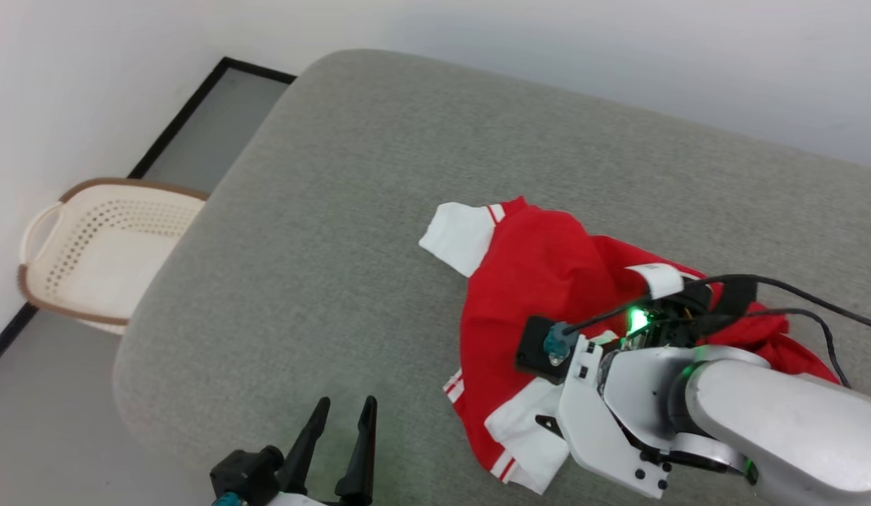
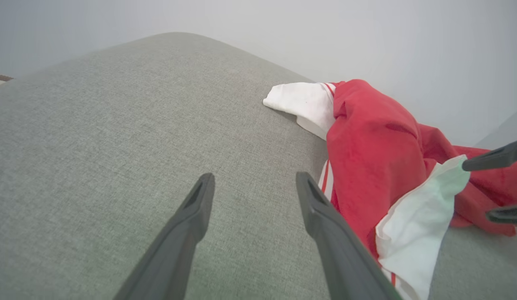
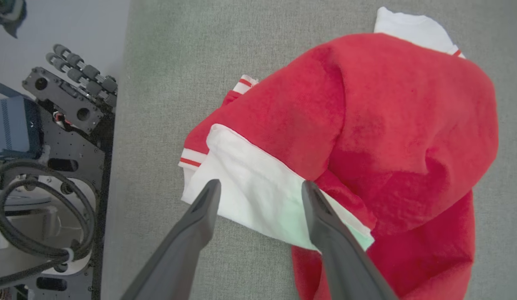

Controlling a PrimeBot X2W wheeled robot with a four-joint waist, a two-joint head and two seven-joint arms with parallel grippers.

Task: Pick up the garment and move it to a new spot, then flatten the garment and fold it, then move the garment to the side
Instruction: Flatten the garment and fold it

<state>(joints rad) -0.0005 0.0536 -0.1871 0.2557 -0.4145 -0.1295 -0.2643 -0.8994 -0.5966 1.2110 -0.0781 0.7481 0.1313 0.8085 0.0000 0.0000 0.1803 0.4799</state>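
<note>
Garment [image 1: 541, 281] lies crumpled on right part of gray cushion [image 1: 323, 211], red body bunched, white sleeve sticking out at each end. My right end effector [image 3: 260, 185] hangs over nearer white sleeve, fingers spread wide, gripping nothing. My left end effector [image 1: 345, 404] also spread wide, empty, over bare cushion beside garment. Laundry basket [image 1: 126, 183] on floor at left.

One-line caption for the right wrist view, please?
Open right gripper poised over the white sleeve of the crumpled red garment on the grey cushion.

Loses part of the garment [image 1: 541, 281] beneath the right forearm [image 1: 780, 414], crops the left gripper [image 1: 346, 402] at the head view's bottom edge, half-tucks the basket [image 1: 126, 184] behind the cushion [image 1: 337, 211].
</note>
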